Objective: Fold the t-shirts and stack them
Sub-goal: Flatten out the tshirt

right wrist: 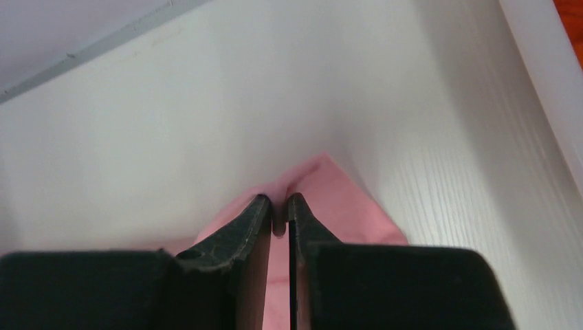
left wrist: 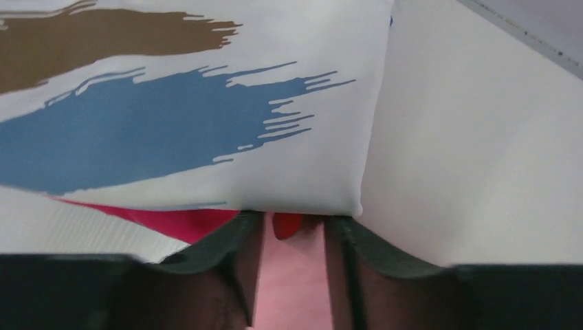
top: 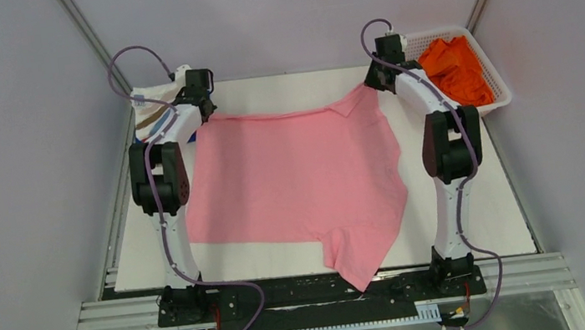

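Observation:
A light pink t-shirt (top: 298, 173) lies spread flat on the white table, one sleeve hanging over the near edge. My left gripper (top: 198, 92) sits at its far left corner. In the left wrist view its jaws (left wrist: 294, 220) stand apart with pink cloth (left wrist: 289, 289) showing between them. My right gripper (top: 379, 74) is at the far right corner, where its fingertips (right wrist: 280, 203) pinch a raised fold of the pink cloth (right wrist: 344, 213). A folded white t-shirt with tan and blue streaks (left wrist: 206, 103) lies just beyond the left gripper, on a magenta t-shirt (left wrist: 165, 220).
A white lattice basket (top: 498, 85) at the back right holds a crumpled orange t-shirt (top: 454, 69). The folded printed t-shirt (top: 149, 111) sits at the table's back left corner. Bare table (top: 481, 218) shows to the right of the pink shirt.

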### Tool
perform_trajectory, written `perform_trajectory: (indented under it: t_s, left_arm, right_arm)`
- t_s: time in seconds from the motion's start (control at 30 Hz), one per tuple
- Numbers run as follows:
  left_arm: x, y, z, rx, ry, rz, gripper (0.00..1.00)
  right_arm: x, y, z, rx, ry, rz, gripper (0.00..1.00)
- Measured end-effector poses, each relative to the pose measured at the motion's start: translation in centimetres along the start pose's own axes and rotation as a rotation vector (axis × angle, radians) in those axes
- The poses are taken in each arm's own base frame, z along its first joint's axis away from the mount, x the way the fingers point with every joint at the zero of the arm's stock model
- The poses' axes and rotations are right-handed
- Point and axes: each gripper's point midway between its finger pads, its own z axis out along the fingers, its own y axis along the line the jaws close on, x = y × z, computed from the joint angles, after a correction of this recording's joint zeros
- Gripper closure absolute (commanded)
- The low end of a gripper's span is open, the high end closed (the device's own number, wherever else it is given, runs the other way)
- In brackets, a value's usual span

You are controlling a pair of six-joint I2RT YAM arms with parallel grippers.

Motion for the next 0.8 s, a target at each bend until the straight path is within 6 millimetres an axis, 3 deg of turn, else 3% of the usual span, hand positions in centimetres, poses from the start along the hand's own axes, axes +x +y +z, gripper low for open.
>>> perform_trajectory:
  t_s: [0.03, 0.1, 0.17, 0.4, 0.57, 0.8]
  left_arm:
    - [0.0, -0.3, 0.3, 0.002, 0.007, -0.012, 0.28]
    - [0.2, -0.6, 0.5, 0.015, 0.020, -0.013, 0.12]
    - [0.3, -1.0, 0.5, 0.033, 0.031, -0.018, 0.01]
    - [1.0, -2.0, -0.6, 0.121, 0.057, -0.027, 0.00]
    - [1.2, -3.1, -3.1, 0.235, 0.083, -0.038, 0.00]
    - [1.3, -5.2, -7.2, 0.361, 0.081, -0.034, 0.00]
  right_arm:
    - [-0.7, 0.4, 1.3, -0.022, -0.004, 0.009, 0.43]
    - [-1.1, 1.0, 3.1, -0.070, 0.006, 0.021, 0.22]
    - [-0.5, 1.1, 3.6, -0.100, 0.039, 0.023, 0.15]
    - [1.9, 1.1, 1.9, -0.156, 0.115, 0.023, 0.05]
    - [4.5, 1.6, -0.4, -0.214, 0.173, 0.017, 0.00]
    - [6.8, 4.1, -1.1, -0.293, 0.224, 0.010, 0.00]
